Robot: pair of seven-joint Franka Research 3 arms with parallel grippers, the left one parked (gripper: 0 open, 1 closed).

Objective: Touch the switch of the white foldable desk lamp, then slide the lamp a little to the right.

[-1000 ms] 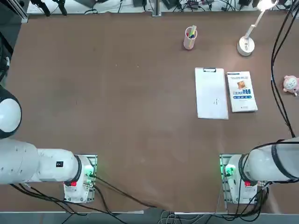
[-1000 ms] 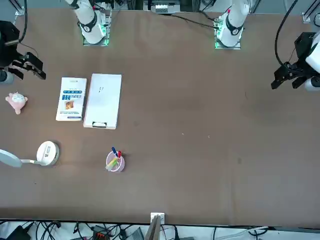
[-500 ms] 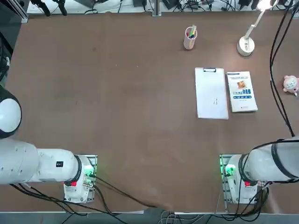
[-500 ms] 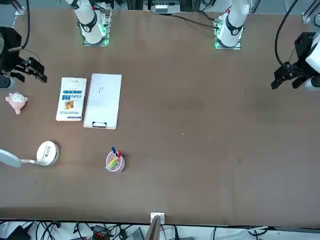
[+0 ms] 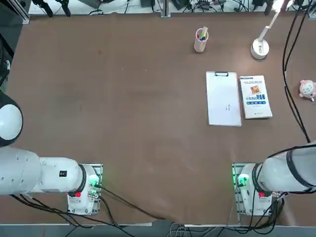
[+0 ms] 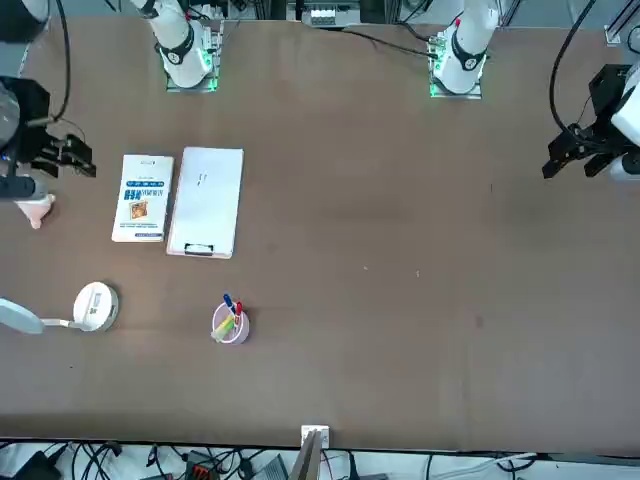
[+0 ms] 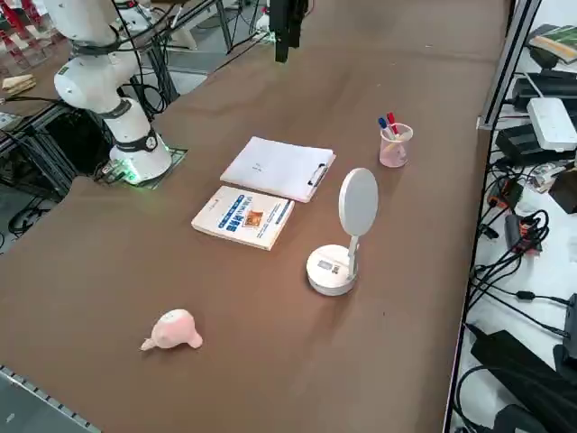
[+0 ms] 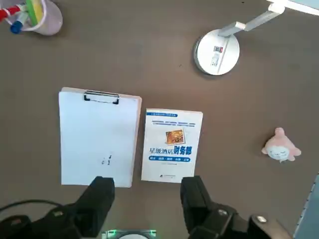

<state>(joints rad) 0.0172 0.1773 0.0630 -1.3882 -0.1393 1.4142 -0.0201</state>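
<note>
The right gripper hung high above the table, its two dark fingers spread apart and holding nothing. Seen from the wrist camera, the fingers framed the near ends of a white clipboard and a white-covered book lying side by side far beneath them.

The white foldable desk lamp stood beyond the book, well ahead of the fingertips and a little toward the right finger's side. Its round disc base rested flat on the table, its thin arm slanted upward, and its round head faced out over the table's far edge. A pink pen cup sat ahead of the left finger, past the clipboard. A small pink toy lay off to the right finger's side.

Judging from this, nothing of the task appeared done yet. The fingers were well apart from the lamp, so the switch looked untouched. Reaching the base, touching the switch and sliding the lamp rightward all remained.
</note>
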